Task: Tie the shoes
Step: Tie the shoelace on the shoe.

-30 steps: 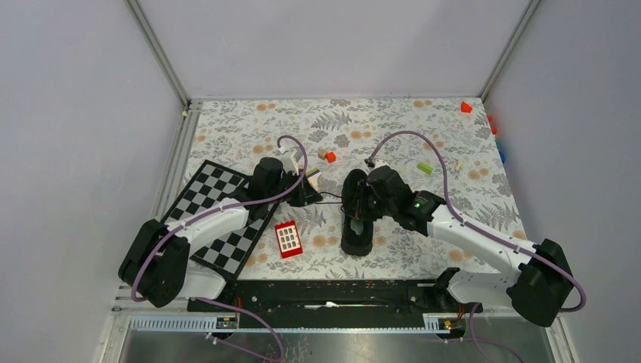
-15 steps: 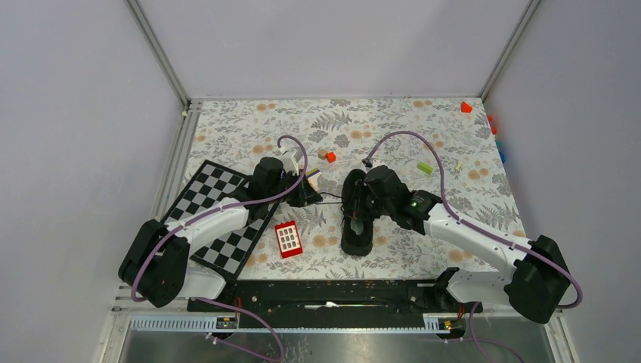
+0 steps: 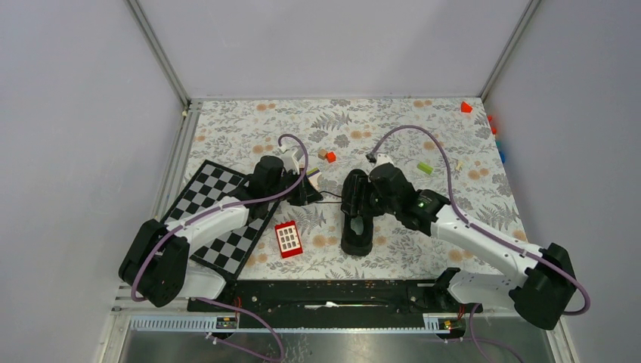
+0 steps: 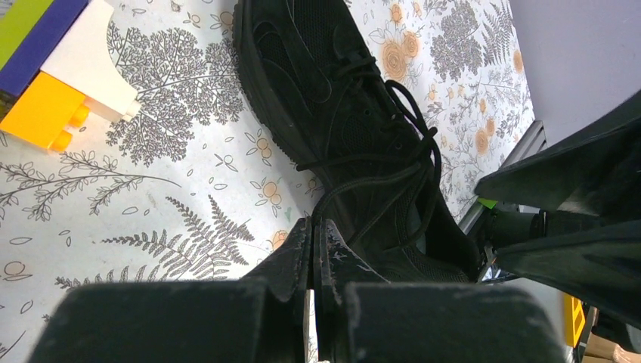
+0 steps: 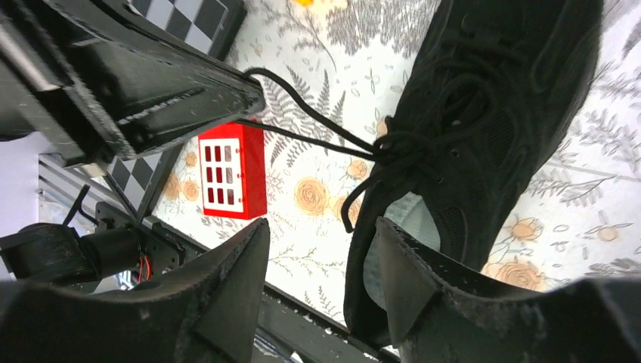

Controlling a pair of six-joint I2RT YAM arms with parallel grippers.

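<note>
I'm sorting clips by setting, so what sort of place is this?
Most likely a robot test cell in a lab: grey panels on an aluminium frame enclose a floral-covered table, two robot arms are bolted at its edge, and practice props lie about, a checkerboard and a black sneaker.

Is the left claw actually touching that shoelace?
Touching: the right wrist view shows the lace running taut from the shoe into the shut left gripper.
</note>
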